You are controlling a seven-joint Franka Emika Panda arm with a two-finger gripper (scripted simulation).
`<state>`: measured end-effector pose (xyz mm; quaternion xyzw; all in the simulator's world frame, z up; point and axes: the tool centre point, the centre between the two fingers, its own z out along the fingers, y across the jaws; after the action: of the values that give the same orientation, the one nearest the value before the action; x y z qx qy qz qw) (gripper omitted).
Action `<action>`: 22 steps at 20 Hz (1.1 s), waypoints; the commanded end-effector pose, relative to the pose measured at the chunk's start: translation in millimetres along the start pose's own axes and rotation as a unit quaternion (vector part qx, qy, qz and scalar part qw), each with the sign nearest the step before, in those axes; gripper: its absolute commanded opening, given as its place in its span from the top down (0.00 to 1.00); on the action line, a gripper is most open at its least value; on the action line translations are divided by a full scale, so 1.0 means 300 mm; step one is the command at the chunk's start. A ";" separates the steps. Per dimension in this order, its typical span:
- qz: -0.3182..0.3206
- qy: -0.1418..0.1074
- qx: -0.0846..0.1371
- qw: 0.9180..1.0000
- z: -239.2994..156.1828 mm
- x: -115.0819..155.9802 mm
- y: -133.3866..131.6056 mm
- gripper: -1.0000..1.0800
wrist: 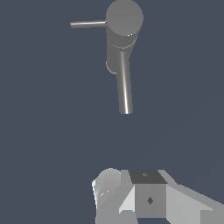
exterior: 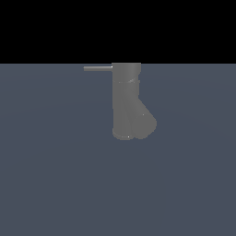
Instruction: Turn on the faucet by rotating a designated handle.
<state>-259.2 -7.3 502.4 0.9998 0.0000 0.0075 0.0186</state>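
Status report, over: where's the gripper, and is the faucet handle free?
Gripper partly in wrist view, jaw state unclear, well short of the faucet. Handle sticks out sideways from the top, untouched. Nothing in the way.

Hand (wrist: 144, 197) partly in view, empty.

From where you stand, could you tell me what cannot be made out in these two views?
- End effector: the wrist view's lower edge cuts it off, so open or shut cannot be told; the exterior view does not show it at all.
- Faucet: its far side is hidden by its own body in the exterior view.
- Handle: how it joins the faucet top is too small to tell in the exterior view.
- Spout: its opening cannot be seen in either view.
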 end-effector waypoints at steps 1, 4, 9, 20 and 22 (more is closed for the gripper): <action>0.000 0.000 0.000 1.000 0.000 0.000 0.000 1.00; 0.000 0.002 0.004 1.000 -0.002 0.002 -0.002 1.00; 0.000 0.008 0.020 1.000 -0.011 0.004 -0.010 1.00; 0.016 0.008 0.021 1.000 -0.009 0.030 -0.015 1.00; 0.026 0.007 0.021 0.999 -0.006 0.046 -0.017 1.00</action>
<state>-248.7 -2.6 504.9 0.9997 -0.0186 0.0156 -0.0025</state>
